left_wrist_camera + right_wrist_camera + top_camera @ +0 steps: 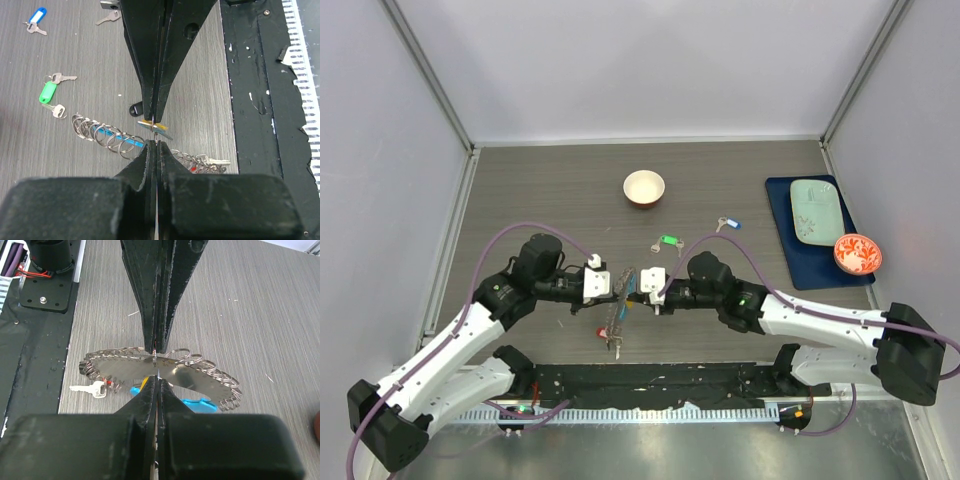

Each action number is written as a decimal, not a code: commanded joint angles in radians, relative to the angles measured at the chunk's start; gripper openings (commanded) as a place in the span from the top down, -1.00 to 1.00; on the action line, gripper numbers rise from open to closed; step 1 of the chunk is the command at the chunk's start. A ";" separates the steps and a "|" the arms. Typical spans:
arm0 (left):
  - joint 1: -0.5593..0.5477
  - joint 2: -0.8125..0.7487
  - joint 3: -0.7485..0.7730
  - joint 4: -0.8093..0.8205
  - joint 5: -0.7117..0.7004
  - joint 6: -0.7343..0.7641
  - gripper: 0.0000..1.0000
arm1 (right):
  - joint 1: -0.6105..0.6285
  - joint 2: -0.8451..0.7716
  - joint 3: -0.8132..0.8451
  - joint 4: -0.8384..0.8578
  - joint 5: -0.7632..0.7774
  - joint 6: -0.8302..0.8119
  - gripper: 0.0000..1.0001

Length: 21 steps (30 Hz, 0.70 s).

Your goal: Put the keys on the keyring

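— Silver metal pinched from both sides, is it?
— Yes. The keyring (185, 372), a flat silvery strip edged with small wire loops, sits between the two arms near the front middle of the table (540, 190). The right gripper (156, 366) has its fingers pressed together on the middle of the strip. The left gripper (156, 134) is closed too, its tips meeting on the strip's thin edge from the opposite side.
— Is it lifted clear?
— I cannot tell. Its bright-blue tag (197, 403) shows just under the strip.
— Any key on it?
— A silver key (90, 388) with a speck of red touches the loops at the end towards the arm bases. Whether it is threaded on, I cannot tell.
— And the loose ones?
— The green-tagged key (666, 240) lies just beyond the grippers. The blue-tagged key (728, 224) lies farther back and to the right, well apart from the ring. A plain key (109, 19) shows only in the left wrist view, near the blue-tagged one.
— What else is there?
— A white bowl (644, 187) towards the back centre. At the right, a dark blue mat (810, 268) carries a pale green plate (815, 212) and a red patterned bowl (857, 253).
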 commanded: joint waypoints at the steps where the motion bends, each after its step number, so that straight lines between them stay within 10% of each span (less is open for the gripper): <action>1: 0.002 0.004 0.009 0.049 0.038 -0.013 1.00 | 0.010 0.007 0.052 0.021 0.024 -0.019 0.99; 21: 0.002 0.015 0.016 0.051 0.017 -0.047 1.00 | 0.022 -0.026 0.036 0.008 0.053 -0.028 0.98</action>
